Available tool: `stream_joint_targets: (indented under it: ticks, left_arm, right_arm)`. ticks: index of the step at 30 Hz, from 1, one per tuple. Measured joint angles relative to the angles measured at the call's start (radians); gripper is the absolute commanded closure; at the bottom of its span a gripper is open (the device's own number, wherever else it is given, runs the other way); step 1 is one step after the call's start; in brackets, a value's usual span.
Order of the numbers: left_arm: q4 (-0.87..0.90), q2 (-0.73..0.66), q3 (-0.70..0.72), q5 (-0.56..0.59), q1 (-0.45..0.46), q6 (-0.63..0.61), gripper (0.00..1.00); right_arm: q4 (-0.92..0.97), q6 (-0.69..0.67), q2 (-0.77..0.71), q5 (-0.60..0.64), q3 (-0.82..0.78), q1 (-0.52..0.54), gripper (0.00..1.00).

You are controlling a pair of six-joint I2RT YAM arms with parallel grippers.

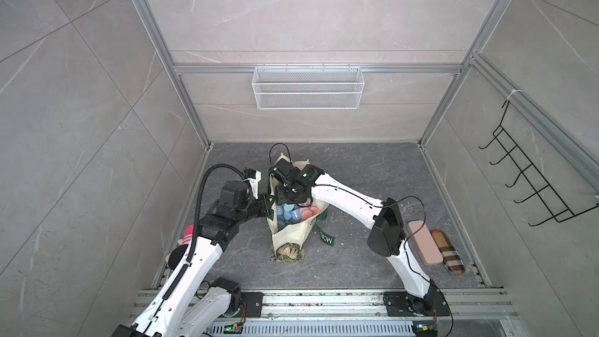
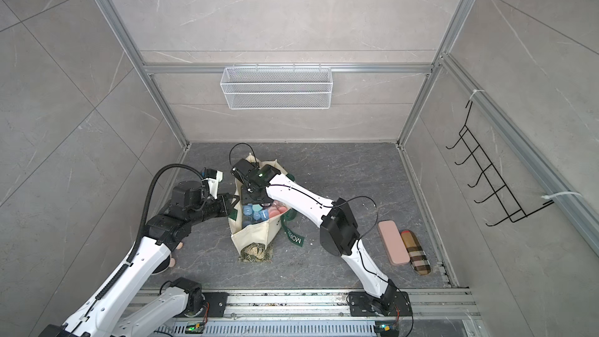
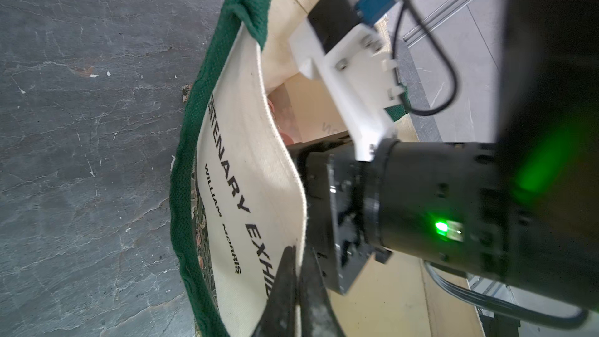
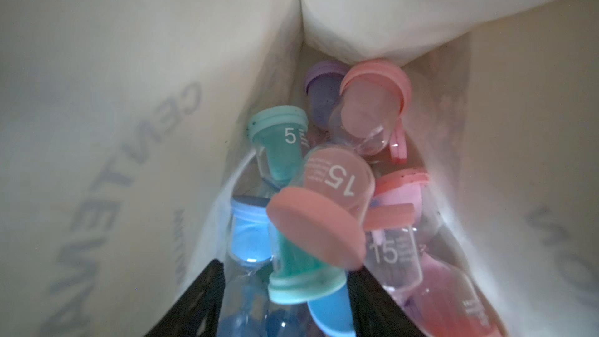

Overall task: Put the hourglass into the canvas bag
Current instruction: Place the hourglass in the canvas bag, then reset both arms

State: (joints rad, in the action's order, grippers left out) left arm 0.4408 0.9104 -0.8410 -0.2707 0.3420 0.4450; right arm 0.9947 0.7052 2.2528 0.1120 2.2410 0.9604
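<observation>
The cream canvas bag (image 1: 290, 233) (image 2: 256, 235) with dark green straps stands on the grey floor, mouth up. My left gripper (image 3: 299, 286) (image 1: 268, 204) is shut on the rim of its printed side wall and holds the mouth open. My right gripper (image 4: 285, 306) reaches down inside the bag, with its jaws open. Several hourglasses lie in a pile in the bag. A pink hourglass (image 4: 324, 209) marked 15 shows blurred and tilted on top of them, just past my right fingertips (image 4: 194, 303) and not touching them. A teal hourglass (image 4: 301, 273) and a blue one (image 4: 249, 235) lie under it.
A flat pink case (image 1: 424, 243) and a plaid case (image 1: 449, 256) lie on the floor at the right. A white mesh basket (image 1: 308, 87) hangs on the back wall and a black hook rack (image 1: 531, 176) on the right wall. A pink striped thing (image 1: 188, 235) sits behind my left arm.
</observation>
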Motion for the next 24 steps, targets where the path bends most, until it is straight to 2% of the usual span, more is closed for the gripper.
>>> stream_joint_targets:
  ticks: [6,9,17,24]
  left_arm:
    - [0.001,-0.005,0.001,-0.001,-0.001,0.000,1.00]
    - [0.001,-0.005,0.001,0.000,-0.001,0.000,1.00]
    - [0.001,-0.005,0.001,0.006,-0.001,0.000,1.00]
    - [0.001,-0.005,0.001,0.008,-0.001,0.000,1.00]
  right_arm:
    - [0.003,-0.034,-0.111,0.088,-0.007,0.041,0.34]
    - [-0.008,-0.048,-0.215,0.148,-0.069,0.065,0.33]
    - [-0.090,-0.054,-0.639,0.356,-0.491,0.069,0.30]
    - [-0.111,-0.008,-1.006,0.552,-0.870,0.067,0.30]
